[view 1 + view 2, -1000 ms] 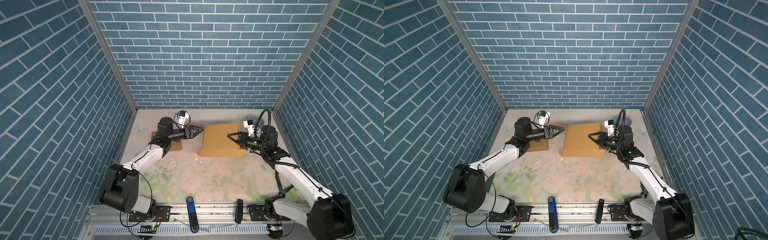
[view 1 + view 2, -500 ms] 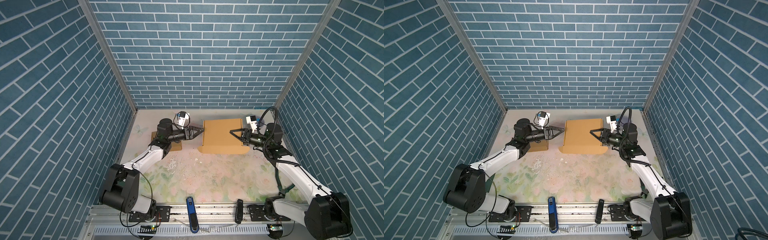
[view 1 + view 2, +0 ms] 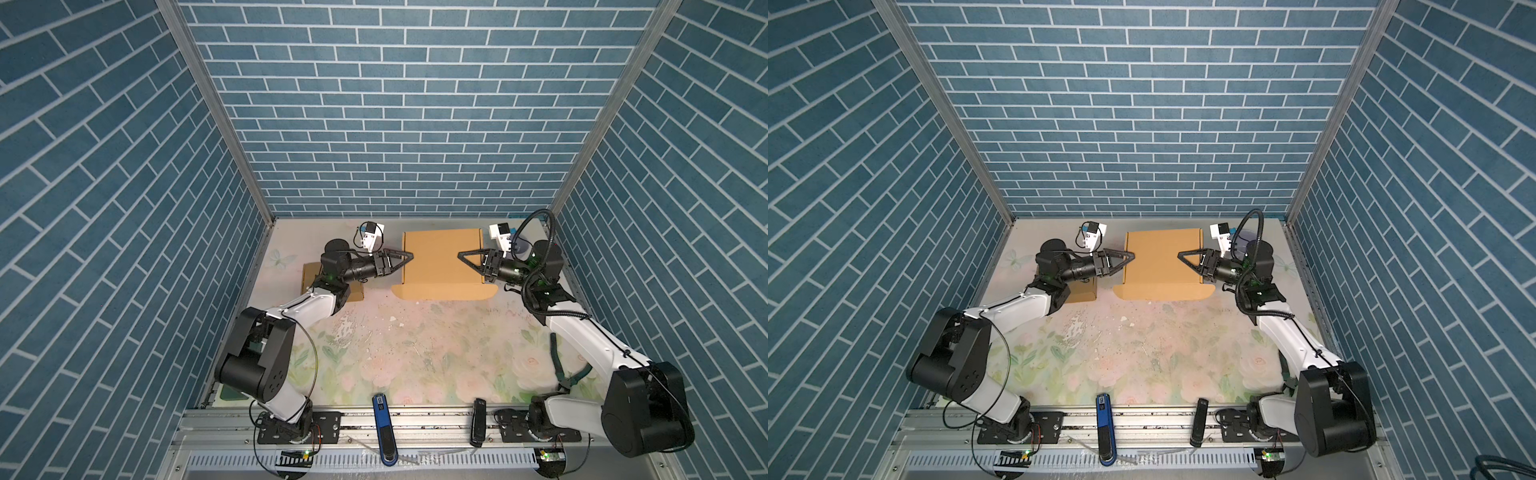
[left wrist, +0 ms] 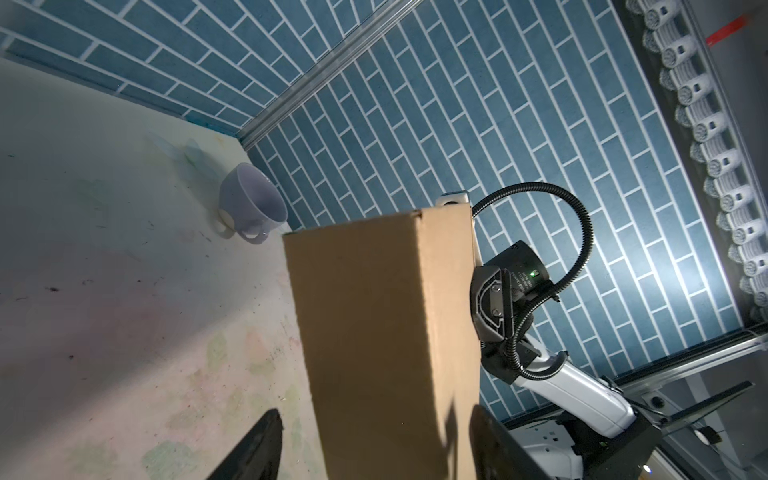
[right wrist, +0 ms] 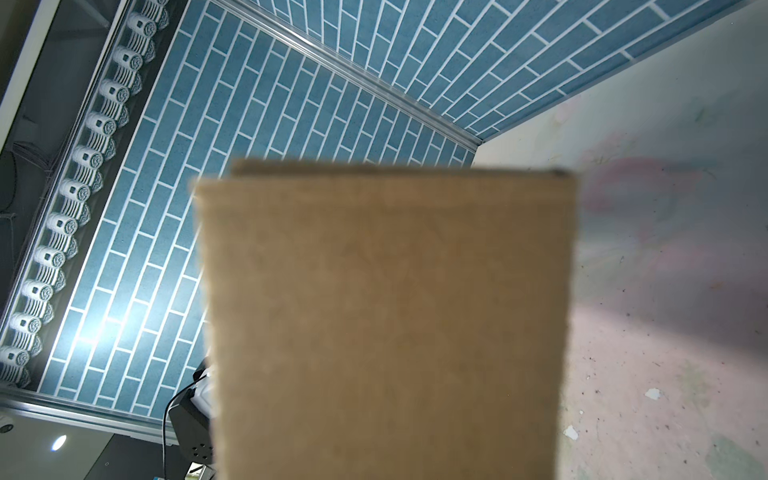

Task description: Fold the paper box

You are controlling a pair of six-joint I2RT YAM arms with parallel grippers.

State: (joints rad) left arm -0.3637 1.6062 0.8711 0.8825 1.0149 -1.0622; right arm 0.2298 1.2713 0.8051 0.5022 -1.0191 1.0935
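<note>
The paper box (image 3: 440,262) (image 3: 1163,262) is a brown cardboard box near the back wall, with a rounded flap (image 3: 442,293) lying flat along its front. My left gripper (image 3: 409,255) (image 4: 374,411) is open at the box's left end. Its two fingers straddle that end face (image 4: 382,332) with gaps on both sides. My right gripper (image 3: 460,254) (image 3: 1180,254) reaches in from the right, its upper finger lying on the box top. It looks shut on the box. In the right wrist view the blurred cardboard (image 5: 386,311) hides its fingers.
A second, smaller brown box (image 3: 309,274) sits under my left forearm. A pale cup (image 4: 253,208) stands in the back right corner behind my right arm. Green-handled pliers (image 3: 561,365) lie at the right, beside the right arm. Blue (image 3: 380,415) and black (image 3: 478,419) tools rest on the front rail.
The box has shifted toward the back wall together with my right gripper. My left gripper has edged slightly right, onto the box's left end.
</note>
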